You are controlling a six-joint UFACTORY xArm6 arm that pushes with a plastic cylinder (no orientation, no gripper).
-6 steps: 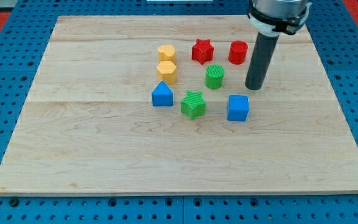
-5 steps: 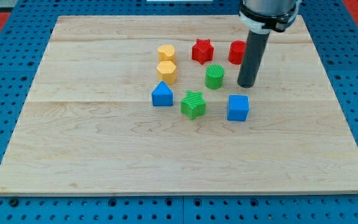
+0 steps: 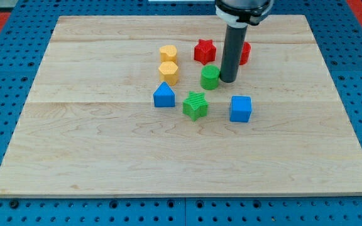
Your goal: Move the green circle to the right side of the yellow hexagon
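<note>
The green circle (image 3: pixel 210 78) is a ribbed green cylinder near the board's middle, to the right of the yellow hexagon (image 3: pixel 168 72) with a gap between them. My tip (image 3: pixel 228 81) rests against the green circle's right side. The dark rod rises from there toward the view's top and hides part of the red cylinder (image 3: pixel 245 53).
A yellow heart (image 3: pixel 168 54) stands just above the yellow hexagon. A red star (image 3: pixel 204 51) lies above the green circle. A blue house-shaped block (image 3: pixel 164 95), a green star (image 3: pixel 195 105) and a blue cube (image 3: pixel 241 108) lie below. All sit on a wooden board (image 3: pixel 105 144).
My tip has moved left from the right of the green circle until it touches it. The green circle has shifted slightly left, toward the yellow hexagon.
</note>
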